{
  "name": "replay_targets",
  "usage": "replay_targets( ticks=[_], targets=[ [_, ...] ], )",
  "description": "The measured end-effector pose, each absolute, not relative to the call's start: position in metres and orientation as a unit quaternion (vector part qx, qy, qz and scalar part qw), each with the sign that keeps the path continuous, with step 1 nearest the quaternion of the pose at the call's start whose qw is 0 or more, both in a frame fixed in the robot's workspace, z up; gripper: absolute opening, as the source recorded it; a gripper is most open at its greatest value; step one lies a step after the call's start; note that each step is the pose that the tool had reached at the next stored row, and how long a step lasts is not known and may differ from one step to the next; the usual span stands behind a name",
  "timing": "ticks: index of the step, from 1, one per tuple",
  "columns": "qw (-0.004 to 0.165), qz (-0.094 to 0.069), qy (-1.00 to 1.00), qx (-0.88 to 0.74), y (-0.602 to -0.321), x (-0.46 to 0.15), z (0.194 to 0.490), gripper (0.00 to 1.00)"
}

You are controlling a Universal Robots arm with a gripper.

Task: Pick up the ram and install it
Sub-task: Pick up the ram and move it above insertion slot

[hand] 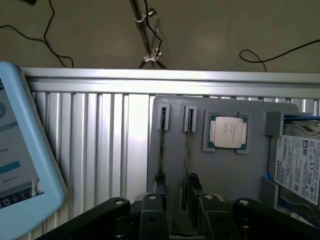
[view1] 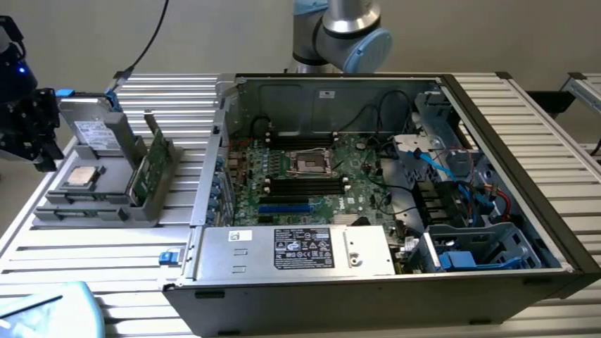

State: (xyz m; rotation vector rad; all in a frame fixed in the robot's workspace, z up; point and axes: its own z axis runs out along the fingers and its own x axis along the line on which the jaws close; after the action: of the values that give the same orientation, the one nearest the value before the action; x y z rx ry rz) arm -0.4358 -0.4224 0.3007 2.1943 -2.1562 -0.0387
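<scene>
Grey plastic parts tray point(hand: 172, 150), stocked.
Held 2 thin green ram sticks point(view1: 148, 174) on edge in slots, 1 square silver processor point(hand: 228, 132), 1 hard drive point(hand: 300, 165); black gripper point(hand: 180, 215) hovered over sticks, fingers parted, empty.

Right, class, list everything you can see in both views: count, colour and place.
ram: two, green, upright in tray
taller board: one, green, beside ram
tray: one, grey, exterior view's left
processor: one, silver, in tray
hard drive: one, silver, in tray
computer case: one, black, open, centre
motherboard: one, green, inside case
power supply: one, silver, inside case
tablet: one, pale blue, at table's edge
table: one, silver slats, underneath
arm: one, grey-blue, behind case
pincer: one, black, open, at tray
</scene>
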Motion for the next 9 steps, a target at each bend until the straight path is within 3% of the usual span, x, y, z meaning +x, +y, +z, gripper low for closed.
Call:
replay_targets(
  ticks=[9],
  targets=[
    [0.031,-0.013,-0.700,0.713,-0.432,-0.435,0.285,0.31]
  ],
)
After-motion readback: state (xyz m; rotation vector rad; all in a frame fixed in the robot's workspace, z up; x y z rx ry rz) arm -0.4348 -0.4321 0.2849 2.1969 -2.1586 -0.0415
